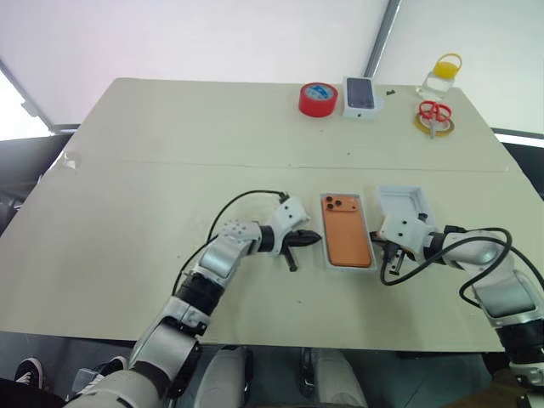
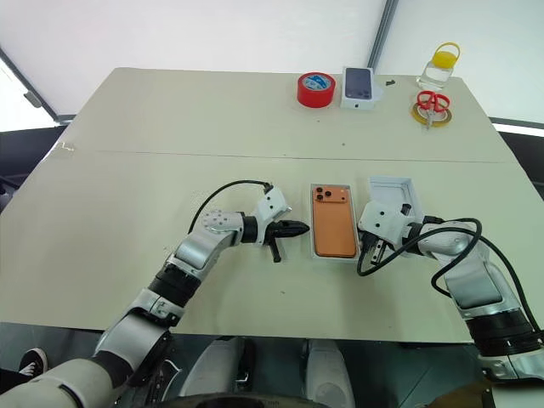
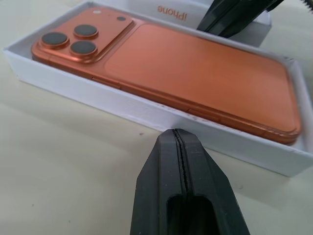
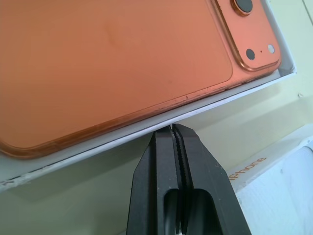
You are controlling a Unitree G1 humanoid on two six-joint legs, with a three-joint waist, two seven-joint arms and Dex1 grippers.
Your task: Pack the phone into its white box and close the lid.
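Phone: lying camera-side up inside the white box, between both hands on the tabletop.
Left hand: pinched fully together, holding nothing, sitting just beside the box's long wall.
Right hand: likewise pinched together, empty, at the opposite wall.
Lid: resting inside-up beside the right hand.
Surfaces: matte orange phone; smooth white cardboard.

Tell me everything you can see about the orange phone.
The phone is a flat orange slab with rounded corners and a matte, metallic-looking back. It lies back up inside the white box, which walls it in all round. A raised block with three dark lenses sits at its far corner. The shut left gripper and right gripper flank the box; neither touches the phone.
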